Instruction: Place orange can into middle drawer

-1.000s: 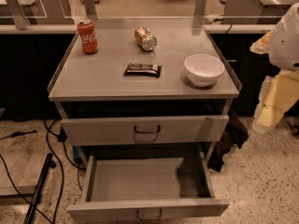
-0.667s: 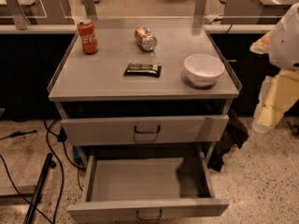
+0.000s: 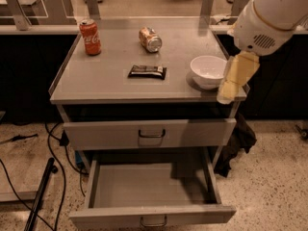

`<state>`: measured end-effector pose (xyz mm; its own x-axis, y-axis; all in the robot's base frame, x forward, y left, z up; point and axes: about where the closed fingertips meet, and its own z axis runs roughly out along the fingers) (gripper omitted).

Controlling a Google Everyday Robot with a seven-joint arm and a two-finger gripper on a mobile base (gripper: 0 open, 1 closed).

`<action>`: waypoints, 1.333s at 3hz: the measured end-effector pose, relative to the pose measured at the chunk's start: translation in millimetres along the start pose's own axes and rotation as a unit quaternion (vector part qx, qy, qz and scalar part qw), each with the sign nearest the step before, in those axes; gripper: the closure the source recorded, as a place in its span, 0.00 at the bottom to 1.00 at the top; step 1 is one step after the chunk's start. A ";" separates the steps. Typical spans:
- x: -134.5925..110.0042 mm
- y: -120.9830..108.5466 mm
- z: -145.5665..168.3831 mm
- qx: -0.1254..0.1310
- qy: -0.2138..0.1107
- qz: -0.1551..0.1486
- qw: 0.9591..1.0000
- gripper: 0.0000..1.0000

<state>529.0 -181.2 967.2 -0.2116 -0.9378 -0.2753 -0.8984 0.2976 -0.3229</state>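
Observation:
The orange can [image 3: 150, 39] lies on its side at the back middle of the grey cabinet top [image 3: 106, 78]. The middle drawer [image 3: 149, 186] is pulled open and empty, with a small wire handle on its low front panel. My gripper [image 3: 234, 80] hangs from the white arm at the right, over the cabinet top's right front corner next to the white bowl. It holds nothing that I can see and is well to the right of the orange can.
A red cola can [image 3: 90, 37] stands at the back left. A dark snack bar [image 3: 147, 71] lies mid-top, a white bowl [image 3: 208, 70] at the right. The taller drawer [image 3: 149, 134] above is shut. Cables and a dark pole [image 3: 41, 196] lie on the floor at the left.
My arm and gripper have moved left, from beside the cabinet to over its right front corner. The objects on the cabinet have not moved.

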 end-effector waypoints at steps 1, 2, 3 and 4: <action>-44.5 -67.6 50.8 0.041 -0.028 0.025 0.998 0.00; -79.7 -111.6 84.7 0.088 -0.060 0.074 0.992 0.00; -85.2 -117.3 85.6 0.097 -0.070 0.086 0.989 0.00; -82.8 -123.4 90.6 0.105 -0.080 0.106 0.986 0.00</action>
<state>692.2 -124.1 947.7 -0.3064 -0.8156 -0.4908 -0.7376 0.5293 -0.4192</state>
